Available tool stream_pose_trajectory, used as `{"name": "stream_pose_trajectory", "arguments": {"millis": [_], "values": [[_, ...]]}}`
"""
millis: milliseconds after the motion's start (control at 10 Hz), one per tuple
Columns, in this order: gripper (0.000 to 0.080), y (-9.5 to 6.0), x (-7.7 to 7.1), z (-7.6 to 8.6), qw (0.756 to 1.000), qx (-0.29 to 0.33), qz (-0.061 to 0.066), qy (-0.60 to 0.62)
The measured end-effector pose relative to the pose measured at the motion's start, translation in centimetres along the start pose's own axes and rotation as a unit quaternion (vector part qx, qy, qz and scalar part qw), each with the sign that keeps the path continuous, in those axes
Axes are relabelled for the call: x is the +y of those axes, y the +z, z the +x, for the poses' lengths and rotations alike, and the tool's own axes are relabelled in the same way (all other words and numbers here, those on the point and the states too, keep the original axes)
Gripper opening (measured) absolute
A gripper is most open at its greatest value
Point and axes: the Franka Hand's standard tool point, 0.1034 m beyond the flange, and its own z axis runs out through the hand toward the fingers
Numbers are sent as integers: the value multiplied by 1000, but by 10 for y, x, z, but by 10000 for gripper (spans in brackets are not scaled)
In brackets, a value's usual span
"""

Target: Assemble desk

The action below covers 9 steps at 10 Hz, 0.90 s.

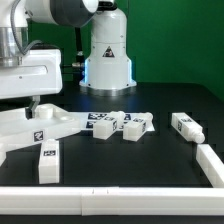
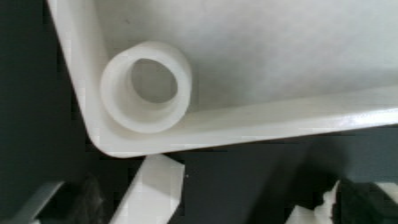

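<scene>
The white desk slab [image 1: 22,122] lies at the exterior view's left, a tag on its near edge. In the wrist view its corner [image 2: 267,60] with a round socket [image 2: 146,88] fills most of the picture. My gripper [image 1: 35,104] hangs over the table just beside the slab; in the wrist view the gripper [image 2: 210,208] has dark fingertips [image 2: 57,202] set far apart with nothing gripped between them. A white strip [image 2: 160,190] shows below the slab corner; I cannot tell which part it is. One tagged leg [image 1: 47,162] lies in front of the slab, two legs [image 1: 103,125] [image 1: 136,125] lie mid-table, another leg [image 1: 186,126] lies to the right.
A long white border rail [image 1: 110,200] runs along the front of the black table and turns up the right side [image 1: 210,160]. The arm's white base [image 1: 107,55] stands at the back against a green wall.
</scene>
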Motion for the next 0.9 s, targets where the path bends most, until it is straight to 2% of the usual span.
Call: {"name": "stream_pose_trajectory", "arguments": {"millis": [100,200,300,400,500,600,700,800,900], "values": [[649,0,1,-2,1000,-1,0,-1],[649,3,11,-19,999,-4,6,-44],[649,8,26,-44,999,-10,10,-51],[649,14,34,-55,999,-14,15,-44],[649,27,39,-66,998,-21,24,-48],[649,38,36,-69,998,-25,27,-42],[649,45,29,-66,998,-28,33,-41],[649,50,27,-57,998,-29,39,-40],[649,51,26,-56,997,-33,49,-40]]}}
